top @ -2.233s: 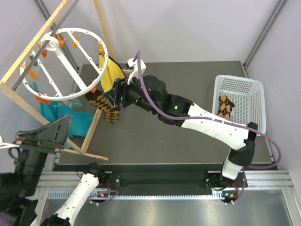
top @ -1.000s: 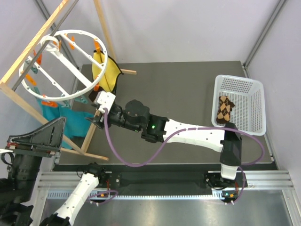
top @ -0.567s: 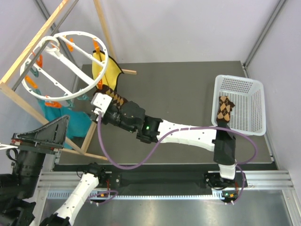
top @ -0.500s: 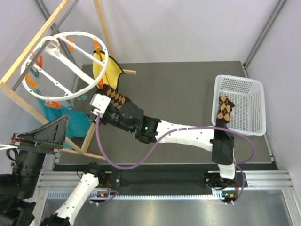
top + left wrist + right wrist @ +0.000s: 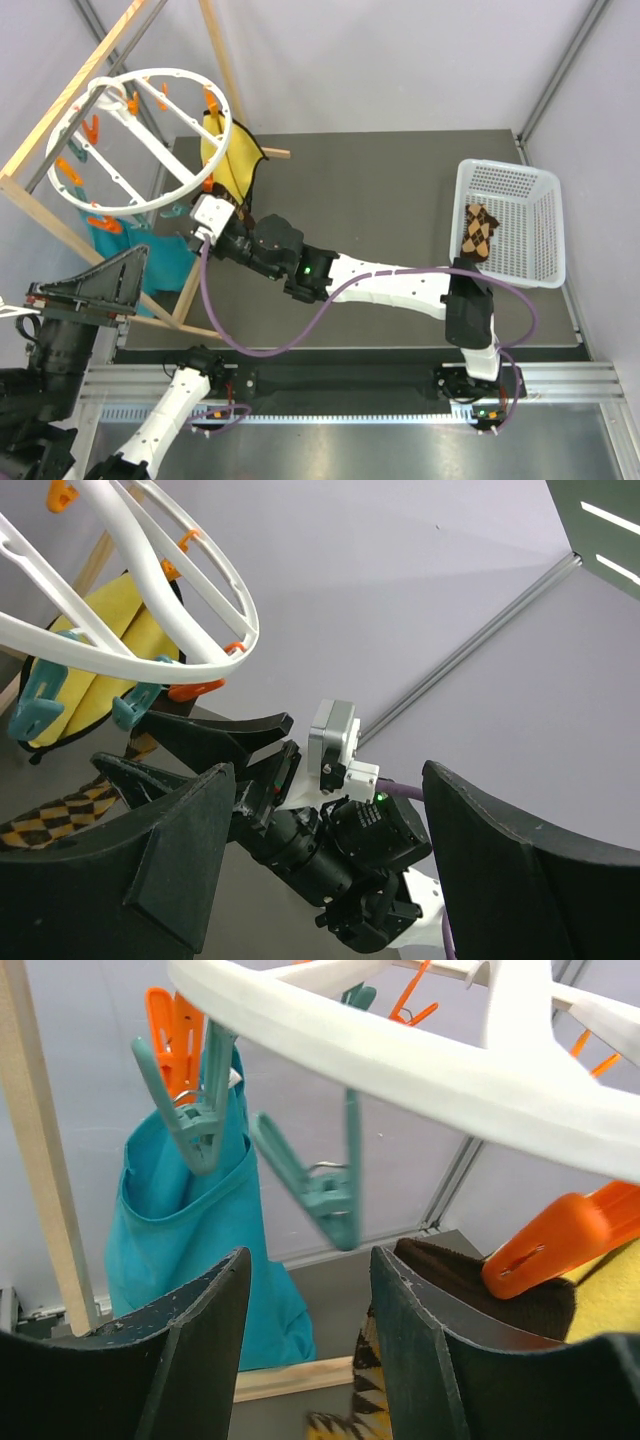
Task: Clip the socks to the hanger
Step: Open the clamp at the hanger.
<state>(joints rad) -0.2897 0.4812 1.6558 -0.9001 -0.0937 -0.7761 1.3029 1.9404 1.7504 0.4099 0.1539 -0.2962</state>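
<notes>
The white ring hanger [image 5: 150, 140] hangs from the wooden rack. One argyle sock [image 5: 372, 1400] hangs below its rim, with its dark cuff [image 5: 470, 1280] under an orange clip [image 5: 560, 1235]. The second sock [image 5: 478, 230] lies in the basket. My right gripper [image 5: 192, 235] sits just under the ring's near rim. In the right wrist view it [image 5: 305, 1360] is open and holds nothing, with a teal clip [image 5: 325, 1185] dangling just ahead and the sock beside its right finger. My left gripper [image 5: 90, 290] waits low at the left, wide open [image 5: 320, 860] and empty.
A yellow cloth [image 5: 232, 160] and a teal cloth [image 5: 160, 255] hang on the hanger. The wooden frame rack [image 5: 60, 100] slants along the left, and its foot bar [image 5: 290, 1380] runs under the right gripper. The white mesh basket [image 5: 510, 180] stands at the right.
My right arm has swung left and down from beside the yellow cloth to under the ring's rim. The ring has swayed. The left arm has barely moved.
</notes>
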